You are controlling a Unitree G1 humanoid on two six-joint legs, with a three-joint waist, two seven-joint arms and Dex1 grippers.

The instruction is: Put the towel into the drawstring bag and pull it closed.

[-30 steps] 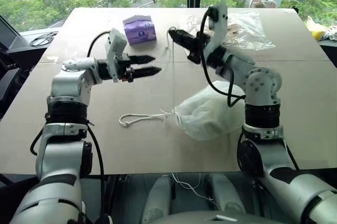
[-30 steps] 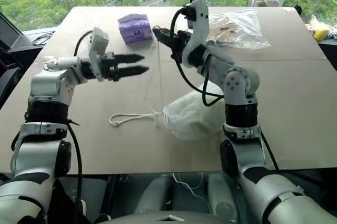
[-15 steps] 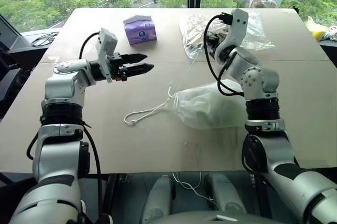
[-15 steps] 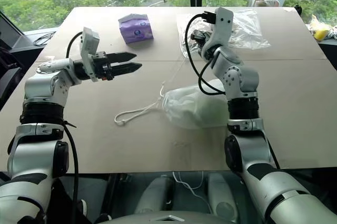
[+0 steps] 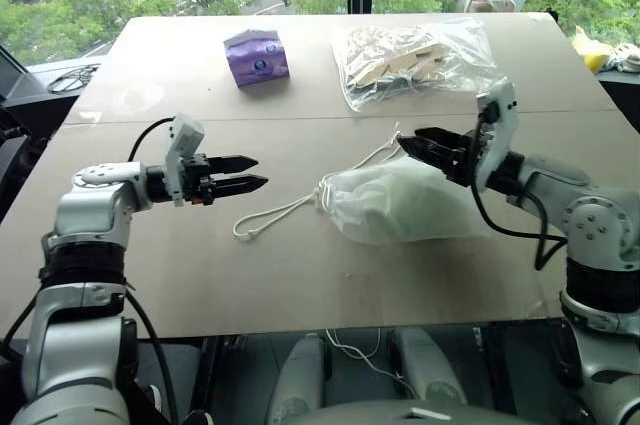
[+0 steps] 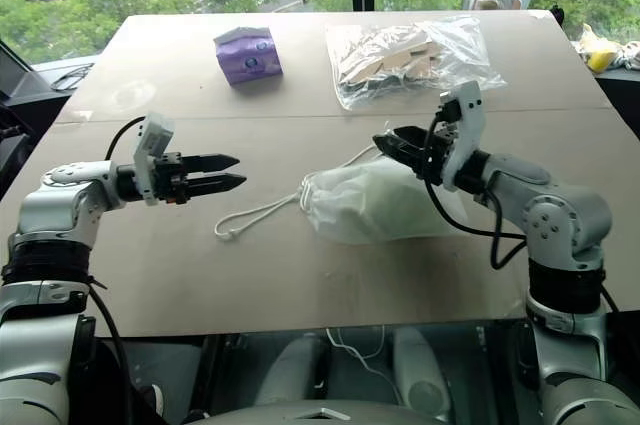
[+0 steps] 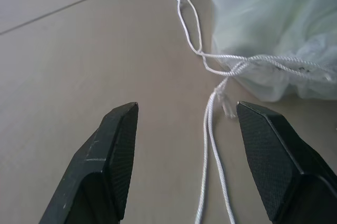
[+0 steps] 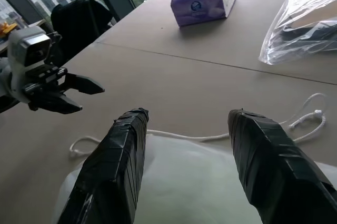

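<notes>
I am looking over the table (image 5: 300,275) first, the biggest thing in front of me, and the drawstring bag (image 5: 400,207) is lying on its side near the middle with its mouth gathered and pointing toward my left arm. The towel (image 7: 274,39) is sitting inside it, showing as a pale green shape through the thin fabric in the left wrist view. My right gripper (image 5: 417,147) is hovering just above the bag's far end with its fingers spread and gripping nothing; my left gripper (image 5: 252,171) is hanging open and empty too, near the cord loop (image 5: 268,221) trailing from the mouth. What I am worrying about is the closure: the gathers look snug but I cannot tell whether they are fully cinched, so the neck could be slackening with nothing holding it. If I am pulling one loop without pinning the bag, the light bag is likely sliding along instead of tightening. The thin cord could also be slipping between open pads.
</notes>
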